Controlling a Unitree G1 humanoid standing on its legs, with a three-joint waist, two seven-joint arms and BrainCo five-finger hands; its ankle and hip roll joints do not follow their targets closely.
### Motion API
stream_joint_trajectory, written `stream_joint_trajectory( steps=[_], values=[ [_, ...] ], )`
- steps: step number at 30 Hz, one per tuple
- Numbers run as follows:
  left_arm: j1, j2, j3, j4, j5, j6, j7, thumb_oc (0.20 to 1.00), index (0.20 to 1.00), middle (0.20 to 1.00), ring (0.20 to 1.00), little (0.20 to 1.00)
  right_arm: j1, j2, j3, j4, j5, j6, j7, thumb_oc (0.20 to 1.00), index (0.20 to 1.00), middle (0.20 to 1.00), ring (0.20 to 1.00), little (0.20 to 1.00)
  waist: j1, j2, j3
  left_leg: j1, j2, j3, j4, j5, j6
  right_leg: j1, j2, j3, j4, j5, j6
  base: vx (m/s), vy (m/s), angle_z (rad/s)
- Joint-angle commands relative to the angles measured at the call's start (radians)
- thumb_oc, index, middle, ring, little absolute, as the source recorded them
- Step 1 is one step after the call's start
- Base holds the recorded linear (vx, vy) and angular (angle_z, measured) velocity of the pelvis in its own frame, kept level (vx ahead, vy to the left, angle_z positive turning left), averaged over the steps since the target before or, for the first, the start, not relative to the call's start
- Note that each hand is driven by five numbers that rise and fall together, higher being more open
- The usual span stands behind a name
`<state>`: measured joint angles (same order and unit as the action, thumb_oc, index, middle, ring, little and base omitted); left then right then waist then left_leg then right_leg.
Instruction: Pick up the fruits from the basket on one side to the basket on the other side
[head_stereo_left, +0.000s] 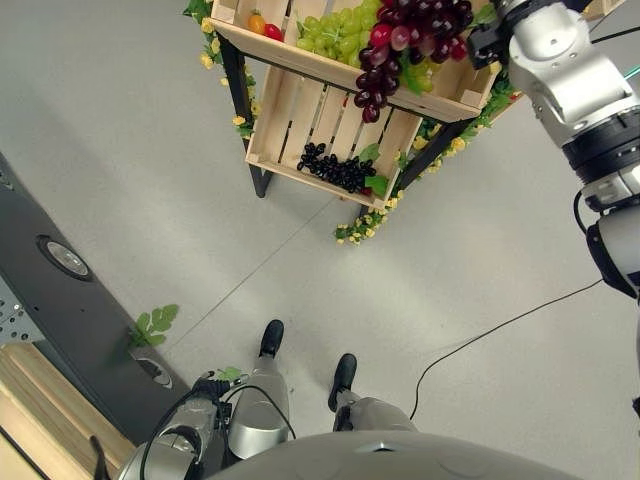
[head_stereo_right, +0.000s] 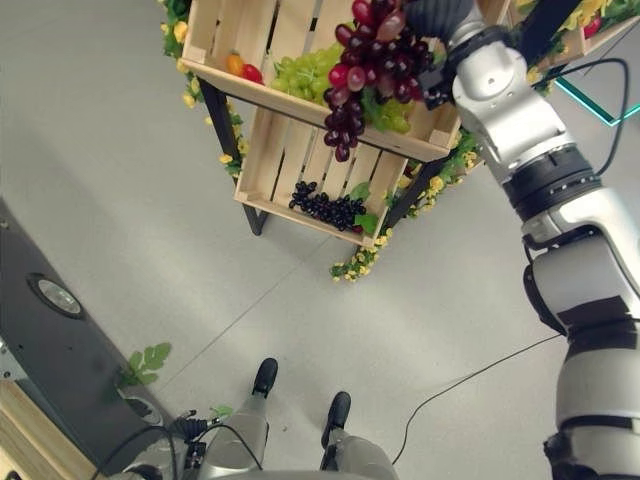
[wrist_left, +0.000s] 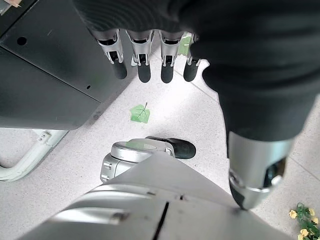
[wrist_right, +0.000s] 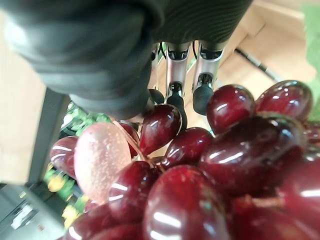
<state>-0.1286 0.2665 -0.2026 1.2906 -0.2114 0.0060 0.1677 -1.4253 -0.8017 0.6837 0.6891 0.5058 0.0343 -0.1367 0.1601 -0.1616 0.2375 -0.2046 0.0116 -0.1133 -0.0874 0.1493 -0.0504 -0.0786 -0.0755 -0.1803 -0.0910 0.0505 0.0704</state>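
Red grape bunch (head_stereo_right: 365, 75) dangling over the upper crate's near edge (head_stereo_right: 330, 118), clutched in right hand (wrist_right: 172, 85); left hand (wrist_left: 150, 62) relaxed, straight-fingered, low over open floor (head_stereo_left: 130, 150).

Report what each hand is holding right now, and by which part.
The right robot hand grips the red grape bunch near its upper, stem end, the rest dangling over the crate's front edge. The left robot hand holds nothing, fingers straight.

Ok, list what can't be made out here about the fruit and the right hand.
- Right hand: its hold on the red grapes, cut off by the eye views' top edge, crowded by grapes in the wrist view.
- Orange and red fruits by the green grapes: too small to identify.
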Motion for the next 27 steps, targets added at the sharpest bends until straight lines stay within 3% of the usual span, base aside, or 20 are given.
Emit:
stream_joint_trajectory(
  steps=[1, 15, 27],
  values=[
    [-0.017, 0.018, -0.055, 0.06, -0.02, -0.006, -0.007, 1.0, 1.0, 1.0, 1.0, 1.0, -0.181, -0.075, 0.055, 0.064, 0.045, -0.05, -0.031, 0.2, 0.2, 0.2, 0.2, 0.2, 0.016, -0.048, -0.024, 0.045, 0.007, 0.037, 0.023, -0.118, -0.021, -0.011, -0.09, 0.009, 0.004, 0.008, 0.093, 0.03, 0.003, 0.05],
    [-0.025, 0.038, -0.077, 0.071, -0.015, -0.013, -0.015, 1.0, 1.0, 1.0, 1.0, 1.0, -0.312, -0.135, 0.132, 0.359, 0.036, -0.028, -0.022, 0.2, 0.2, 0.2, 0.2, 0.2, 0.018, -0.057, -0.019, 0.02, 0.01, 0.024, 0.02, -0.111, -0.029, -0.027, -0.09, -0.004, 0.004, 0.007, 0.097, 0.0, -0.003, 0.02],
    [-0.028, 0.061, -0.107, 0.065, -0.002, -0.034, -0.01, 1.0, 1.0, 1.0, 1.0, 1.0, -0.458, -0.225, 0.255, 0.544, 0.001, -0.012, -0.024, 0.2, 0.2, 0.2, 0.2, 0.2, 0.028, -0.059, 0.024, -0.056, 0.016, 0.012, 0.008, -0.077, -0.053, -0.095, -0.083, -0.022, 0.004, 0.018, 0.1, 0.01, -0.006, 0.12]
  ],
)
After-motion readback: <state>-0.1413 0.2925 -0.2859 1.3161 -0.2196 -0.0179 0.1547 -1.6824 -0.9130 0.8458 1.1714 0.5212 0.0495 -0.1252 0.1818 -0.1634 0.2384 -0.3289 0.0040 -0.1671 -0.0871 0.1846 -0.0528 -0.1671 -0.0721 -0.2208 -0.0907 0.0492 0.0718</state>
